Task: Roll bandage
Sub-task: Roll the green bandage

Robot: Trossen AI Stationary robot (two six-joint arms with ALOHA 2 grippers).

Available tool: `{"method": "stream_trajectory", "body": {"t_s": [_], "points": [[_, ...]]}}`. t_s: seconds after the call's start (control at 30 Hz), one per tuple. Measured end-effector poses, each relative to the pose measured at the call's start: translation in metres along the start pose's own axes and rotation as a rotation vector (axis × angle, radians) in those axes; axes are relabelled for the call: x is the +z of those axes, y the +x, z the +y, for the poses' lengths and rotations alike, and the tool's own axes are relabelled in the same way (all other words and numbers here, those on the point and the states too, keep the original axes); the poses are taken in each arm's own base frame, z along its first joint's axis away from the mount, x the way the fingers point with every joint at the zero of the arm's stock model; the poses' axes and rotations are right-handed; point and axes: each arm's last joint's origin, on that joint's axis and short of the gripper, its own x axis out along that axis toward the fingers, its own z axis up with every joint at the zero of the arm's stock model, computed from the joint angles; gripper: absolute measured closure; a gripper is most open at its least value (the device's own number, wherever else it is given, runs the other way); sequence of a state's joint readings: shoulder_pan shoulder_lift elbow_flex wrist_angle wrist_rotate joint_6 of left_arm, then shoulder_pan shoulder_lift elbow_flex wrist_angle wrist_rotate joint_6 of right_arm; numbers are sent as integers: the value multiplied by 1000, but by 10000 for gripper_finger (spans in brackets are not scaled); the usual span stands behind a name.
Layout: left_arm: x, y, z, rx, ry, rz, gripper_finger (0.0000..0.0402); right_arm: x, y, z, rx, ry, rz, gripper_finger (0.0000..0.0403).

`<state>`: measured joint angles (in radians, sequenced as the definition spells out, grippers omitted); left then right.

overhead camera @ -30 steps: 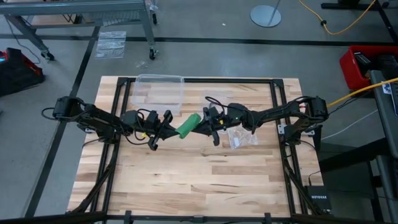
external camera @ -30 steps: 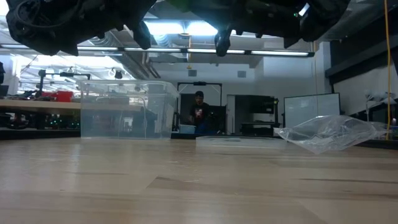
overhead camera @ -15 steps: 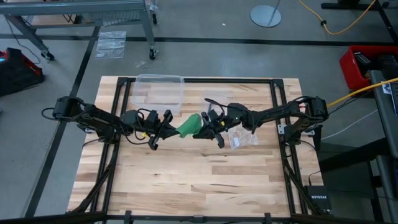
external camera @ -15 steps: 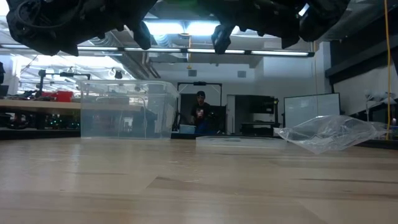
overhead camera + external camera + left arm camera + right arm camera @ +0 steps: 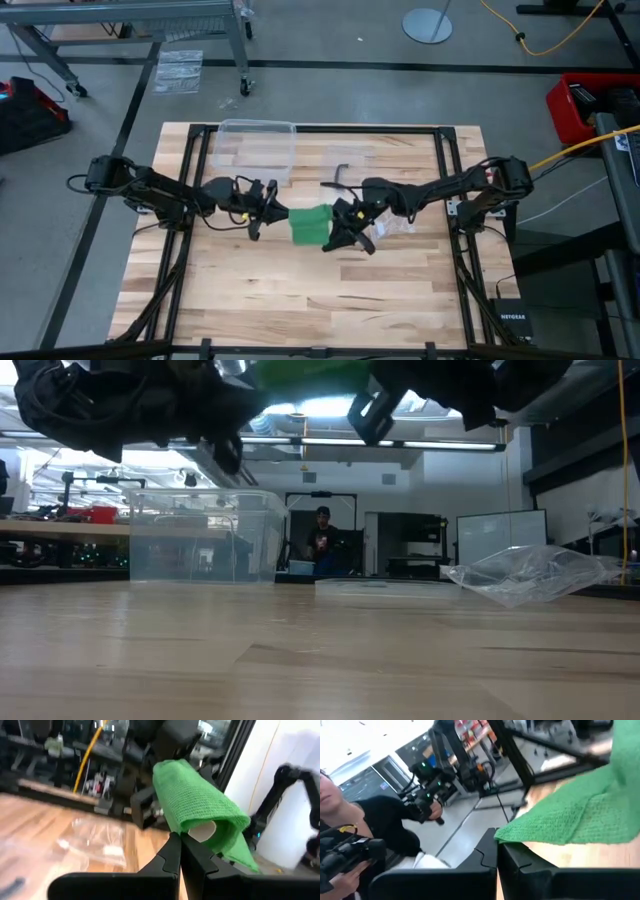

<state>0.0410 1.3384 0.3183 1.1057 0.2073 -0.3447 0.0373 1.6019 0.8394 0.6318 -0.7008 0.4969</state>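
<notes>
high view: the green bandage (image 5: 311,225) hangs above the middle of the wooden desk (image 5: 310,300), held between the two arms. the left tool (image 5: 279,213) meets it from the left side, the right tool (image 5: 338,228) from the right. a clear plastic box (image 5: 256,148) sits near the desk's far edge, and a clear plastic bag (image 5: 392,222) lies under the right arm.

low view: both arms hang dark along the top, with a strip of green (image 5: 305,372) between them, well clear of the desk. the clear box (image 5: 205,535) stands at left, the crumpled bag (image 5: 530,575) at right.

left wrist view: the left tool's fingers (image 5: 170,857) are pressed fully together, pinching the roll (image 5: 200,805) by the near edge of its green cloth.

right wrist view: the right tool's fingers (image 5: 487,855) are closed tight on the edge of the loose green cloth (image 5: 575,815). a person (image 5: 365,840) stands beyond the desk.
</notes>
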Motion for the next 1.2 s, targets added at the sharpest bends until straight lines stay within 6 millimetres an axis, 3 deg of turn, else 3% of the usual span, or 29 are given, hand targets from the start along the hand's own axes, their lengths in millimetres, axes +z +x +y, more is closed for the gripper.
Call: {"method": "stream_trajectory", "body": {"t_s": [0.37, 0.77, 0.97, 1.2], "points": [[-5, 0, 2, 17, -21, 49, 402, -33, 10, 6, -85, 172, 228, 402], [-31, -4, 4, 87, -90, 307, 401, -61, 16, 18, -156, 271, 417, 403], [-44, -6, -6, 73, -117, 421, 401, -71, 15, 21, -209, 310, 489, 403], [-50, -4, -27, 19, -173, 438, 401, -78, 14, 24, -229, 360, 539, 403]]}}
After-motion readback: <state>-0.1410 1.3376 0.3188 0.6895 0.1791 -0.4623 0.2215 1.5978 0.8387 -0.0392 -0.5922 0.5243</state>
